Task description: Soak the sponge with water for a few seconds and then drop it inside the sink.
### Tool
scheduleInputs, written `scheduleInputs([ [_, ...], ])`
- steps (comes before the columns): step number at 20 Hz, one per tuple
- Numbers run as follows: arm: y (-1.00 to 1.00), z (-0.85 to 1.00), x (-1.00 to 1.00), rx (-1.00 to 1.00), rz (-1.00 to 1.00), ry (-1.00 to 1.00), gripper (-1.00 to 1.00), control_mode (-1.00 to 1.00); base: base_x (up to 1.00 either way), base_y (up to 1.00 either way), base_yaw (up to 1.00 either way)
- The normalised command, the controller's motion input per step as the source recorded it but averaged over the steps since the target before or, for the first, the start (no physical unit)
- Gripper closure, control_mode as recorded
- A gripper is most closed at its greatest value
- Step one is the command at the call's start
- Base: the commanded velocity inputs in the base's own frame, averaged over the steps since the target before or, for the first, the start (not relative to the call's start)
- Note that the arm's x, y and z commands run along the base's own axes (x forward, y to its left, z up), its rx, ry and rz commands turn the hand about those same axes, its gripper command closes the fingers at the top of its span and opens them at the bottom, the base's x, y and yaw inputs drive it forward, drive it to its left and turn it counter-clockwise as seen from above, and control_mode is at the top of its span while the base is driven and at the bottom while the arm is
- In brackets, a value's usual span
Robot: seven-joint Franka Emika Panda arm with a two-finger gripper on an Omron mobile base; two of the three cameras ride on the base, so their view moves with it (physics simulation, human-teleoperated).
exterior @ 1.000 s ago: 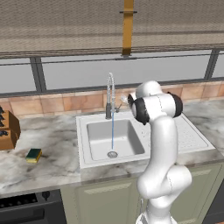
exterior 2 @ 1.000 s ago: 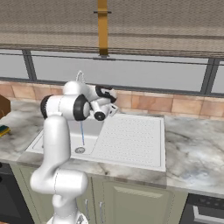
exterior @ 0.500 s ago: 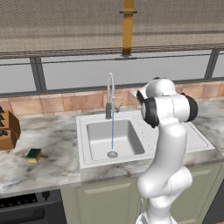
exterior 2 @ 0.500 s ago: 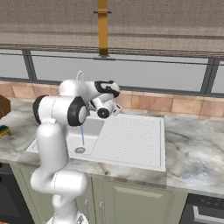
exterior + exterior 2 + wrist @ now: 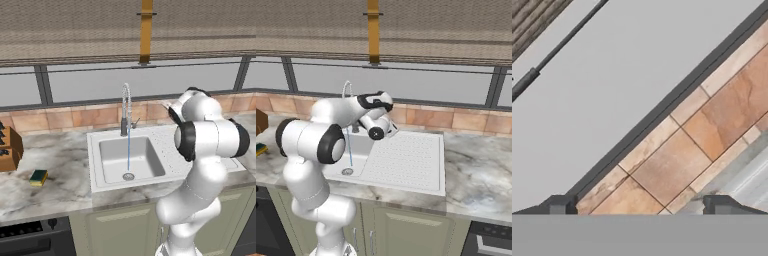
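Marble worktop (image 5: pixel 65 165) runs under a long window, broken by the light grey sink (image 5: pixel 131 159) with its dotted drainboard (image 5: pixel 406 160). Water (image 5: pixel 128 150) falls in a thin blue stream from the faucet (image 5: pixel 125 107) to the drain.

The sponge (image 5: pixel 38 177) lies flat on the worktop well to the left of the sink, just in front of the knife block (image 5: pixel 9 149), dark green face up. Its long axis seems to run roughly along the worktop's front edge, though it is too small to be sure.

The fingers (image 5: pixel 561 205) stand wide apart with nothing between them, raised over the drainboard side of the sink and aimed at the tiled backsplash (image 5: pixel 682 150). So the sponge lies on the far side of the sink from the fingers, lower and behind their present aim. By my judgement the hand must swing left across the basin and tip downward before any grasp.
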Motion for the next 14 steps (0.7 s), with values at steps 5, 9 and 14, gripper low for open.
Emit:
scheduleInputs([
  [5, -0.19, 0.27, -0.28, 0.0, 0.0, 0.29, -1.0, -1.0, 0.0, 0.0, 0.0],
  [9, -0.16, 0.18, -0.11, 0.0, 0.0, 0.45, -1.0, -1.0, 0.0, 0.0, 0.0],
  [14, -0.26, 0.45, -0.24, 0.0, 0.0, 0.39, -1.0, -1.0, 0.0, 0.0, 0.0],
])
